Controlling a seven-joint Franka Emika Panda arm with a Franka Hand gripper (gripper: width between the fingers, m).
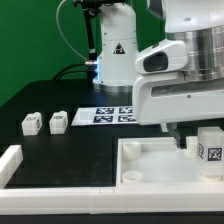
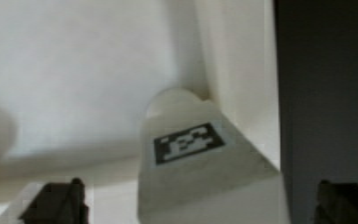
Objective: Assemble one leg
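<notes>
One leg (image 2: pixel 190 145), a small white block with a black-and-white tag, lies in the wrist view between my two dark fingertips (image 2: pixel 55 200), with a gap on each side. My gripper (image 2: pixel 197 205) is open around it and does not touch it. In the exterior view this leg (image 1: pixel 210 148) stands at the right, inside the large white tray-like piece (image 1: pixel 150 172), just beside my gripper (image 1: pixel 188 138). Two more legs (image 1: pixel 32 122) (image 1: pixel 58 121) sit on the black table at the exterior view's left. A fourth leg is not in view.
The marker board (image 1: pixel 115 114) lies on the table behind the tray. A white rimmed piece (image 1: pixel 10 160) lies at the exterior view's left edge. The arm's base (image 1: pixel 115 50) stands at the back. The tray's raised rim (image 2: pixel 247 60) runs close beside the leg.
</notes>
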